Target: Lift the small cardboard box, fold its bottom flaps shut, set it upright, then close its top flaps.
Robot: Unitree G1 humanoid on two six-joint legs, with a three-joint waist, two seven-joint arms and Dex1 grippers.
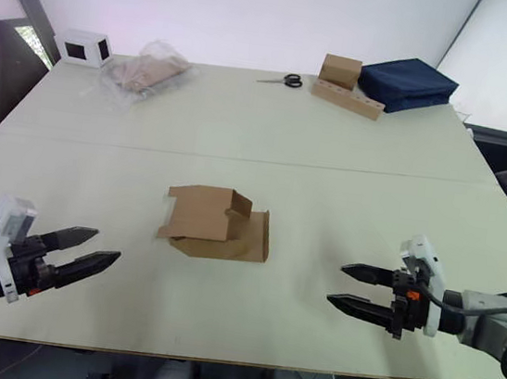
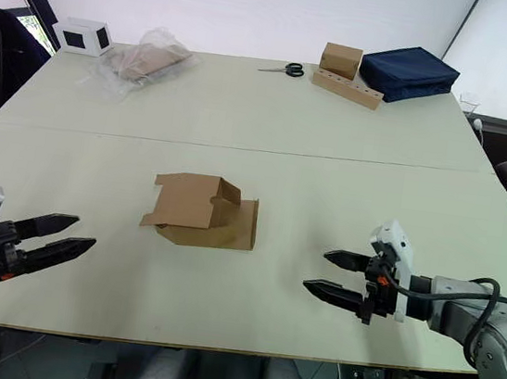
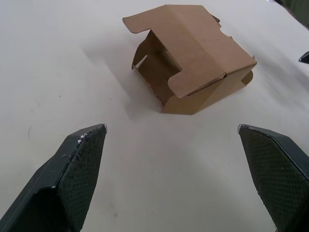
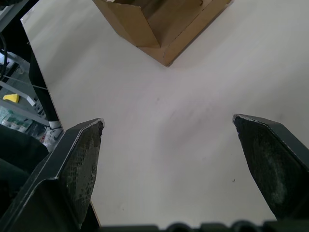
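1. Spanning the whole scene as the work surface: pale table (image 1: 344, 211), bearing everything else and leaving bare room on both sides of the task's piece, likely so both arms can close in from opposite sides.
2. Sitting pushed to the far edge, well apart from the work and apparently parked as clutter: dark blue bag (image 1: 408, 83), long cardboard strip (image 1: 347, 100) carrying a brown box (image 1: 340, 70), crumpled plastic bag (image 1: 143, 70), white cube box (image 1: 83, 46), scissors (image 1: 286, 81).
3. Lying near the table's middle, between the two arms and touching neither: small cardboard box (image 1: 216, 224), resting on its side and partly collapsed, flaps (image 3: 195, 79) hanging loose at the open ends; judging from that, lifting not yet begun and no flap folded.
4. Hovering low over the near edge on the robot's right, pointing inward toward the box: right gripper (image 1: 350, 287), fingers spread wide, holding nothing, touching nothing.
5. Hovering likewise on the robot's left, aimed at the box from the other side: left gripper (image 1: 82, 252), fingers parted wide in its wrist view with the box framed between them, gripping nothing, probably readied for a two-sided pickup.
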